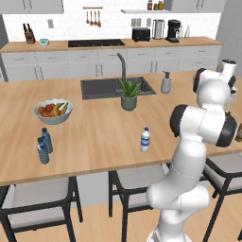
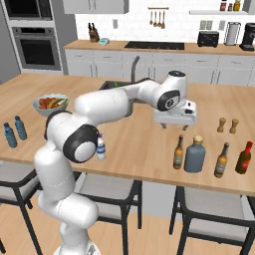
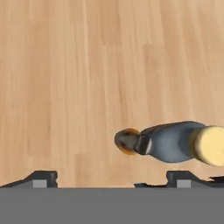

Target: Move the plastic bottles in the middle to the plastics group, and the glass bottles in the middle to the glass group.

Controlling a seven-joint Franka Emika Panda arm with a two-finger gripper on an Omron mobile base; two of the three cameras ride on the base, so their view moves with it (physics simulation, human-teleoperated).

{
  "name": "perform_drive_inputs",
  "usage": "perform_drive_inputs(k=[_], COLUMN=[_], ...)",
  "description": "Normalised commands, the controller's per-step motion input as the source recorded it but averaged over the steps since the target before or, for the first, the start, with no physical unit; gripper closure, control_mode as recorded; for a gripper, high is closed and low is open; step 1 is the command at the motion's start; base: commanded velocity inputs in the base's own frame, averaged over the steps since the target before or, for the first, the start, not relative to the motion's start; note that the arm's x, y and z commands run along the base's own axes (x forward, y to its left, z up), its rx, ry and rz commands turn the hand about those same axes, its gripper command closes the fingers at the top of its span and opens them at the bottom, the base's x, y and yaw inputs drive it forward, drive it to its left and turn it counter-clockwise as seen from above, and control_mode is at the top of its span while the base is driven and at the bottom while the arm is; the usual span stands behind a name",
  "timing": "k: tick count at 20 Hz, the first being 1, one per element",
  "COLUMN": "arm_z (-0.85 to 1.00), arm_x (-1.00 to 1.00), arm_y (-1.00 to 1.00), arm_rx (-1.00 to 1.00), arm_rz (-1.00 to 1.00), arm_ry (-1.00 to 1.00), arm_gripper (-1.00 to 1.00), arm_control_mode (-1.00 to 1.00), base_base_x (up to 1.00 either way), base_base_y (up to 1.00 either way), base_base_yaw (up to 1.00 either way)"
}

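Claw (image 2: 175, 125) open, above bare counter (image 2: 149, 144); grey-blue bottle (image 2: 194, 155), amber bottle (image 2: 179, 152) near front edge.

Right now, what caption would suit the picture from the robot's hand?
Open pincer hovering above a wooden counter, looking down on a grey-blue bottle with tan cap beside a slim amber bottle.

Wooden counter (image 2: 139, 144) carries 7 bottles, fruit bowl (image 1: 53, 111), plant (image 1: 129, 94).

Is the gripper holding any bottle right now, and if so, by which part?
Nothing is held. The gripper hangs open above the counter, clear of the grey-blue bottle and amber bottle.
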Motion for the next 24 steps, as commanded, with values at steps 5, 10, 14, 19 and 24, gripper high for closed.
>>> perform_drive_inputs(k=[5,10,14,19,24], arm_z=[0.00,0.00,0.00,0.00,0.00], arm_x=[-0.35,-0.24,-0.21,-0.09,0.01], arm_y=[0.97,1.00,1.00,1.00,0.93], arm_rx=[0.00,-0.04,-0.02,0.00,0.00], arm_rz=[0.13,0.10,0.08,0.06,0.03], arm_ry=[0.00,0.00,0.00,0.00,0.01], arm_gripper=[-1.00,-1.00,-1.00,-1.00,-1.00], arm_control_mode=[-1.00,-1.00,-1.00,-1.00,-1.00], base_base_x=[0.00,0.00,0.00,0.00,0.00], base_base_y=[0.00,0.00,0.00,0.00,0.00], base_base_yaw=[0.00,0.00,0.00,0.00,0.00])
